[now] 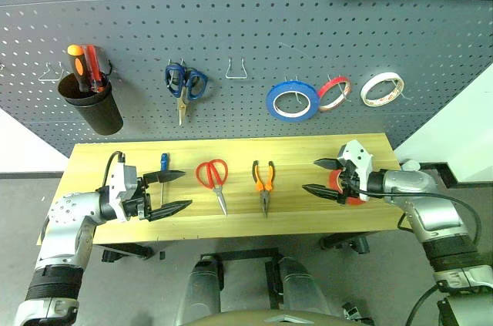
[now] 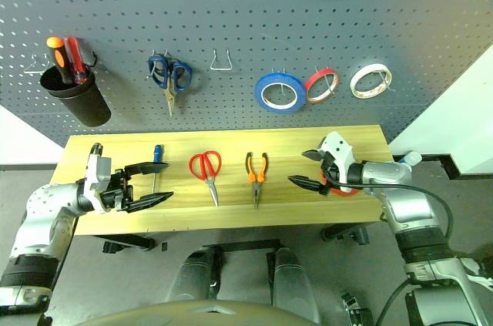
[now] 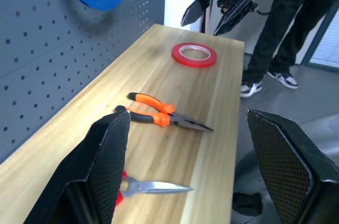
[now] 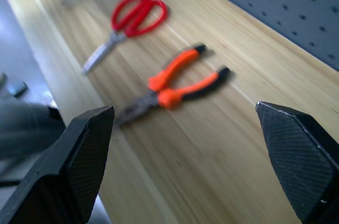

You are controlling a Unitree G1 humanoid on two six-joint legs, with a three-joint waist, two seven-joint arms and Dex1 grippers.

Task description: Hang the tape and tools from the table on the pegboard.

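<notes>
On the table lie, from left to right, the blue-handled screwdriver, the red-handled scissors and the orange-and-black pliers. The red tape lies flat near the table's right end. My right gripper hovers open just above it and partly hides it in the head views, with nothing between its fingers. At the table's left end my left gripper stands open and empty, pointing along the table beside the screwdriver. The pegboard rises behind the table.
On the pegboard hang a black cup with orange and red screwdrivers, blue scissors, an empty wire hook, a blue roll, a red-edged roll and a white roll. A person's legs stand past the table's right end.
</notes>
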